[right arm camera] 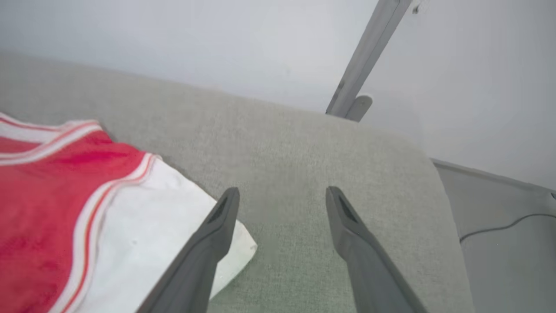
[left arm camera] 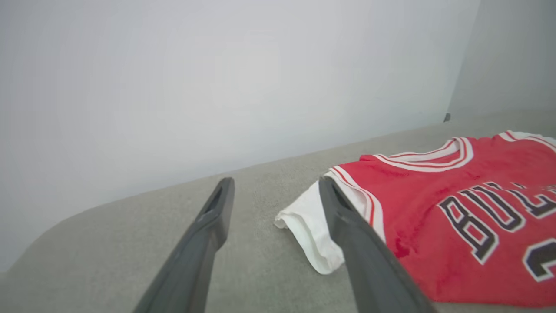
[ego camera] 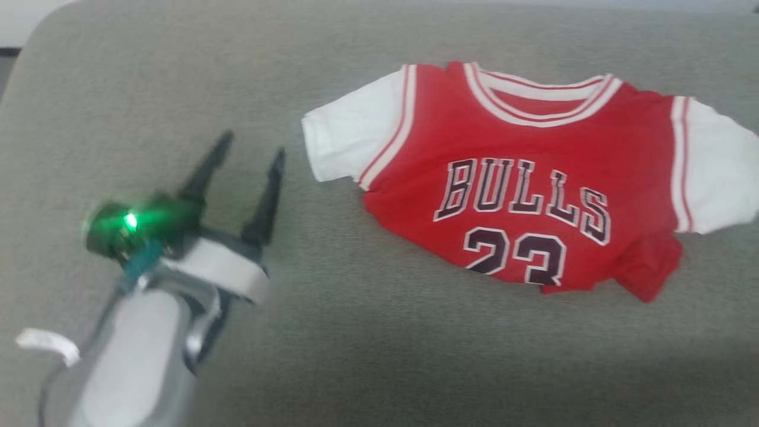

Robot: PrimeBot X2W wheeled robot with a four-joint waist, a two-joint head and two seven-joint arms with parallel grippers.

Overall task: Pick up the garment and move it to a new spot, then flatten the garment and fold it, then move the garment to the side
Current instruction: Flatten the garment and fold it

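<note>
Item 1: the garment [ego camera: 522,178], a red jersey with white short sleeves and striped trim. It is lying print-up across the centre and right of the head view, with "BULLS" and a number facing the camera. One sleeve is running off the right edge of the frame. The hem is bunching at the lower right, and the blur is making its exact folds hard to read.

Item 2: the left gripper [ego camera: 254,144]. It is sitting at the lower left of the head view, well left of the jersey, with its two dark fingers standing spread and nothing between them. A green light is glowing on its wrist. In its own wrist view the left gripper [left arm camera: 274,182] is pointing over the grey cushion [left arm camera: 252,269], and its right-hand finger is crossing in front of the near white sleeve.

Item 3: the right gripper [right arm camera: 283,191]. Its fingers are standing wide apart and holding nothing, over bare cushion beside the other sleeve at the lower left of that frame.

Item 4: the pale wall [left arm camera: 173,87], rising behind the cushion.
</note>
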